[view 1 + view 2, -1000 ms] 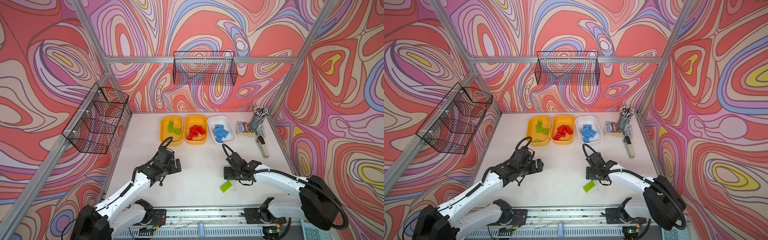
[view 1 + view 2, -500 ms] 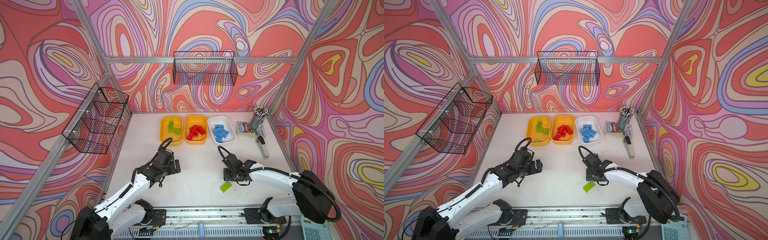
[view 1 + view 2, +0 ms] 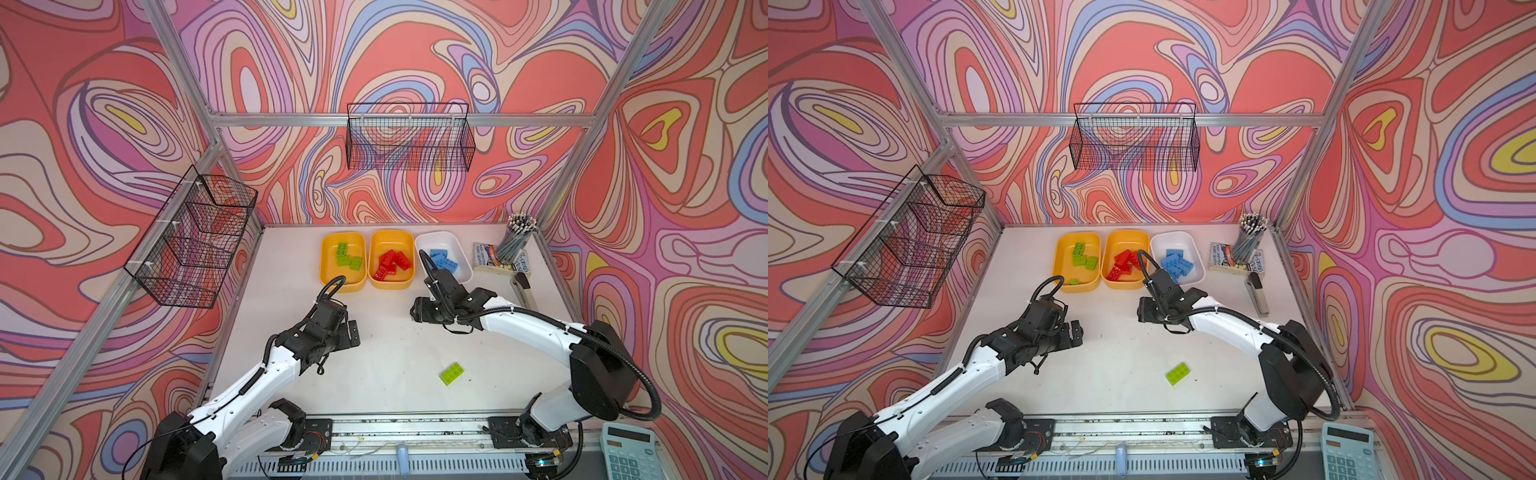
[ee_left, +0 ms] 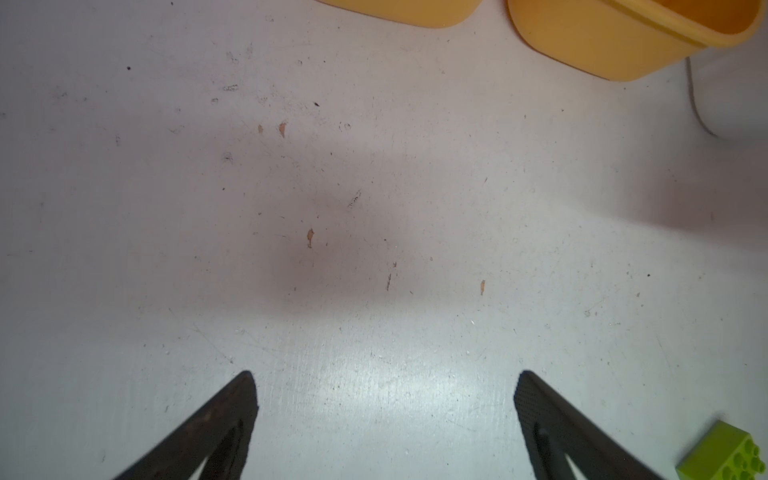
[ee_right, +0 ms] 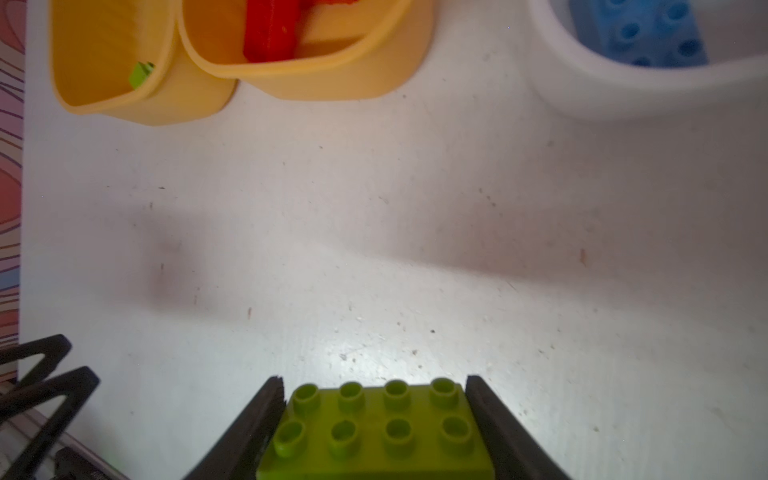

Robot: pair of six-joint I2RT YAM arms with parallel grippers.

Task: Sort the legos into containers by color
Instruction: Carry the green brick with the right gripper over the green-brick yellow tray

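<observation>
Right gripper point(image 5: 374, 380) has just closed on a green brick point(image 5: 378, 432) and moved toward the yellow tub point(image 3: 328, 276) of greens. A second green brick point(image 3: 452, 373) lies on the table point(image 3: 395, 345), and the left gripper point(image 4: 384, 386) gapes empty.

A green brick point(image 3: 1177, 373) lay on the table point(image 3: 1121, 357), well apart from both grippers' fingers. The left gripper point(image 3: 1075, 332) and right gripper point(image 3: 1142, 309) faced each other; a yellow tub point(image 3: 1125, 287) stood near the right fingers.

We get bright, even light in both top views, edges bowed. Wrist views show soft shadows and glare on the table point(image 4: 386, 386); tubs point(image 5: 332, 83) look blurry.
</observation>
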